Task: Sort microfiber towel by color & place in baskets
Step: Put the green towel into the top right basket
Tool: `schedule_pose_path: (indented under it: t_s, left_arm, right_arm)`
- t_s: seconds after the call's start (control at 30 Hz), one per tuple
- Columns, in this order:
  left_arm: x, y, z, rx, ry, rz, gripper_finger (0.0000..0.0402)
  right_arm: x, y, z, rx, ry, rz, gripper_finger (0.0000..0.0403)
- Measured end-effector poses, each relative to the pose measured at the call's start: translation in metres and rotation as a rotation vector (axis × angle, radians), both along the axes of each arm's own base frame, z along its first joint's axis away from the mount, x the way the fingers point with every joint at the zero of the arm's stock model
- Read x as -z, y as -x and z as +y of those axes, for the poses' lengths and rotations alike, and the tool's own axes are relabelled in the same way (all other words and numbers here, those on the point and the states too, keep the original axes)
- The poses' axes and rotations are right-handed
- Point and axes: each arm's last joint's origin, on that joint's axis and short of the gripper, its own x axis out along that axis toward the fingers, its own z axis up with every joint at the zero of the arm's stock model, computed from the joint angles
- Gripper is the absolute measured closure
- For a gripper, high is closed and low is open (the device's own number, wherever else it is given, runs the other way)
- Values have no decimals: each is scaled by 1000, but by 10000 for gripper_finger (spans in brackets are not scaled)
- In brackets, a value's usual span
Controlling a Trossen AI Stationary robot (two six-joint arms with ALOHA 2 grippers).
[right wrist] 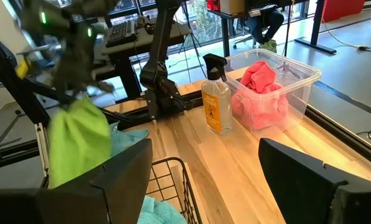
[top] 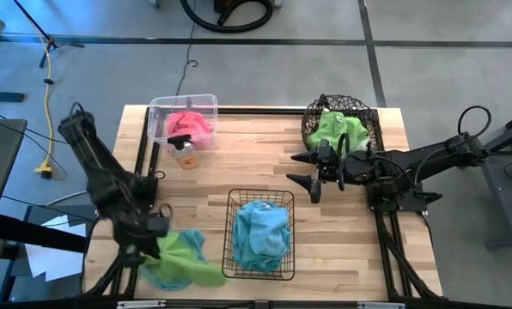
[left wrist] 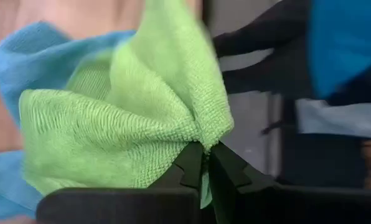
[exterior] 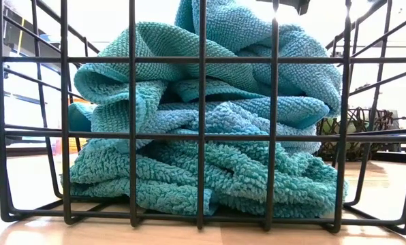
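Pinching: left tool [left wrist: 204,163] clamped on green towel [left wrist: 136,118], over blue towel [top: 157,275] at bench [top: 265,163] corner.
Waiting: right tool [top: 312,176] spread wide, empty, beside round basket [top: 372,120].

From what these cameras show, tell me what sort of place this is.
Probably a robotics lab or workshop in an office-like room: a wooden worktable on a metal frame, grey floor with cables, and desks with a keyboard behind.

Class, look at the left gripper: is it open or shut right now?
Shut. In the left wrist view the left gripper pinches a fold of the green towel.
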Motion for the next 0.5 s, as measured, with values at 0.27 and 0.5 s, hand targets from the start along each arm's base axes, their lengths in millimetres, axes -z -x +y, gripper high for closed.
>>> schedule_pose_path:
  t_s: [0.27,0.5]
  left_arm:
    - [-100,9,34,-185,179,-281,401]
    - [-155,8,74,-474,-80,-703,401]
  right_arm:
    - [0,0,0,0,0,0,112]
    - [-12,-2,0,-4,-10,-124,112]
